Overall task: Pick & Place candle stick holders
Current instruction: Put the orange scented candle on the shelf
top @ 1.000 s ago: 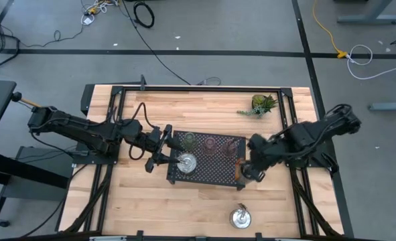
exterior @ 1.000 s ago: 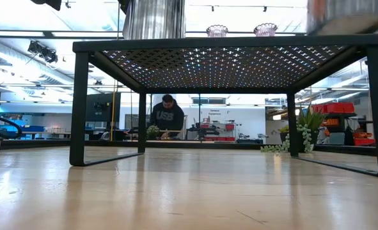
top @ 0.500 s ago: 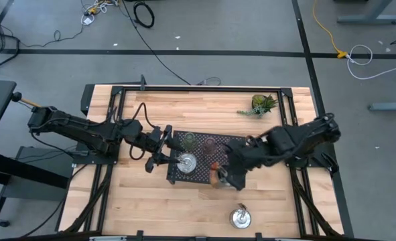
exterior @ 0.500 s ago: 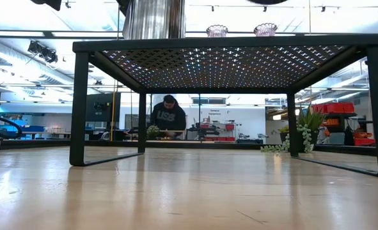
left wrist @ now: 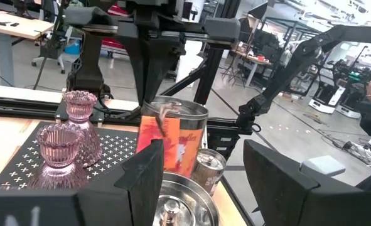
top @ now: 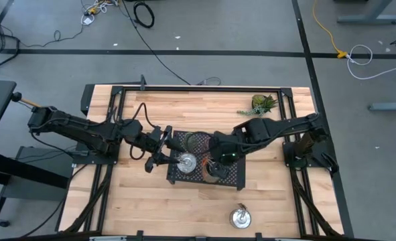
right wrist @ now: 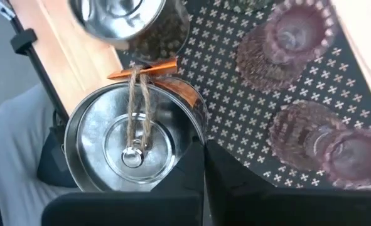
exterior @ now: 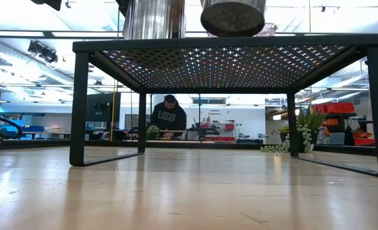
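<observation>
A black perforated tray (top: pixel 232 177) stands mid-table on legs. On it stand an olive-green candle stick holder (top: pixel 189 140), two pink ones (right wrist: pixel 292 37) (right wrist: pixel 336 147) and a silver one (top: pixel 186 161). My left gripper (top: pixel 169 152) is level at the tray's left end, open, its fingers either side of that silver holder (left wrist: pixel 179 204). My right gripper (top: pixel 216 161) is over the tray's middle, shut on a second silver holder (right wrist: pixel 132 147) with twine and an orange tag. A third silver holder (top: pixel 240 217) rests on the table near the front edge. My left gripper's fingers (left wrist: pixel 149 179) flank the silver holder on the tray; I cannot tell whether they touch it. My right gripper pinches the tagged silver holder's rim (right wrist: pixel 196 139) on one side, coming from above and slanting toward the table's left. The holder hangs upright, mouth up, just clear of the tray (exterior: pixel 233 19).
A small green plant (top: pixel 261 105) lies at the table's far right. Black frame rails run along the table's edges. A person sits in the room beyond the table (exterior: pixel 168 115). Bare wood shows in front of the tray.
My right gripper has carried the tagged silver holder from the tray's right end toward the table's left, over the tray, and now holds it close to the silver holder at my left gripper. The wrist has rolled on the way.
</observation>
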Motion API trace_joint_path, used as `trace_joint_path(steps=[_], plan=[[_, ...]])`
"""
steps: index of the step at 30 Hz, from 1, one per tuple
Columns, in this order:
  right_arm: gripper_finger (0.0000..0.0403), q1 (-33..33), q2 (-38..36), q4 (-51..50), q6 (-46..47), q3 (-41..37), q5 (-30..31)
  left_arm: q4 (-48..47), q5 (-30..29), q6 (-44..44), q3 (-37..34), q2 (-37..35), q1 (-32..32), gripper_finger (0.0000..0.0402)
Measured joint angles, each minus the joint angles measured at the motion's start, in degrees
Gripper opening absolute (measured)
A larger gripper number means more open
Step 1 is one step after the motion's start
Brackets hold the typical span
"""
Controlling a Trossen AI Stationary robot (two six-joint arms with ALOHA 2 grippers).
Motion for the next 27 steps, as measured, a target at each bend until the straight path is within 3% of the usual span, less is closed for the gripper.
trace_joint_path(steps=[27], plan=[[0.0,-3.51,3.48,1.58,-4.17,-0.14,-1.8,-0.02,0.44,0.14,0.0,0.0,0.01,0.0222]])
